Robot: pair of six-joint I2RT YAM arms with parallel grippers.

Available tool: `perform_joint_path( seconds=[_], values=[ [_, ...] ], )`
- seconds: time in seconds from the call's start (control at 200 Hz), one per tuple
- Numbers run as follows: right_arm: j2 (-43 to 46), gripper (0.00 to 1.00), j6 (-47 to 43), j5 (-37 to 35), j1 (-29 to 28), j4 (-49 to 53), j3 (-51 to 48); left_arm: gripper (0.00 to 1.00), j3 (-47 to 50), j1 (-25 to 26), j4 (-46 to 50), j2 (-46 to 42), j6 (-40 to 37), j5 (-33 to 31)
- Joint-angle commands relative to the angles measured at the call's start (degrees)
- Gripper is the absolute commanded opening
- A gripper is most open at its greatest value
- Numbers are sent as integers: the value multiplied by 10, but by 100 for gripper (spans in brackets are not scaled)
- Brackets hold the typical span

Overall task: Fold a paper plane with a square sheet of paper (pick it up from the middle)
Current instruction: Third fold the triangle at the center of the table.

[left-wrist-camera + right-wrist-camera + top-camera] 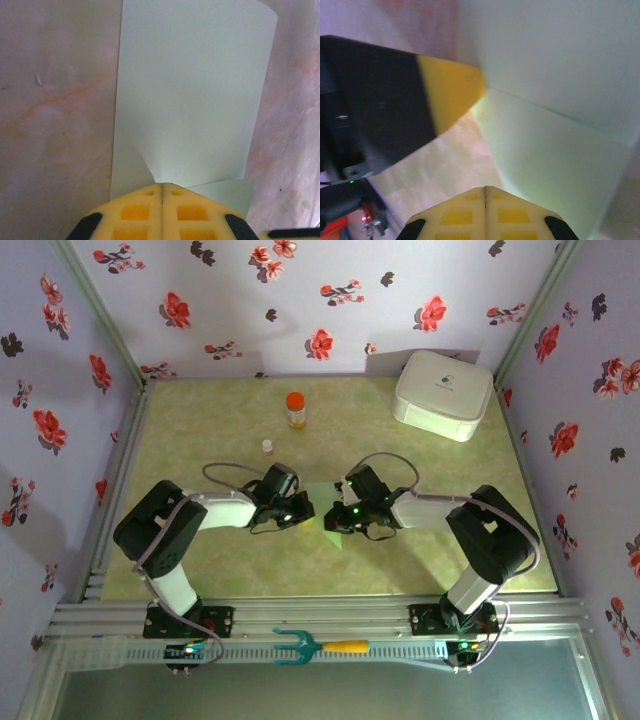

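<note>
The square sheet of paper [330,533] is pale mint green and lies mid-table between the two grippers, partly hidden by them. In the left wrist view the sheet [195,90] stretches away from my left gripper [161,186], whose yellow jaws are shut with the paper's near edge pinched at their tips; two creases fan out from that spot over a lower layer. In the right wrist view the paper [555,150] rises as a creased wall to the right. My right gripper [485,188] is shut beside its edge, nothing visible between the pads. The left gripper's finger [451,87] meets the crease.
A white rounded box [443,393] stands at the back right. An orange-capped bottle [295,410] and a small white vial [267,446] stand behind the grippers. A teal fork-shaped tool with a yellow handle [318,646] lies on the front rail. Flowered walls close in three sides.
</note>
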State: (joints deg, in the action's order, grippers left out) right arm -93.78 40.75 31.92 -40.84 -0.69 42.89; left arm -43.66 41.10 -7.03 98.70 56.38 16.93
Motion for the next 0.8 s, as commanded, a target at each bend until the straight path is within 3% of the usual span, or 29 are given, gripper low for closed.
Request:
perform_joint_path(
  seconds=[0.0, 0.24, 0.795],
  values=[
    [-25, 5, 0, 33, -7, -12, 21, 0, 11, 1, 23, 15, -3, -11],
    [-70, 5, -26, 0, -9, 30, 13, 0, 10, -1, 27, 14, -7, -12],
    [16, 7, -18, 2, 7, 14, -82, 0, 20, -14, 31, 24, -14, -14]
  ],
)
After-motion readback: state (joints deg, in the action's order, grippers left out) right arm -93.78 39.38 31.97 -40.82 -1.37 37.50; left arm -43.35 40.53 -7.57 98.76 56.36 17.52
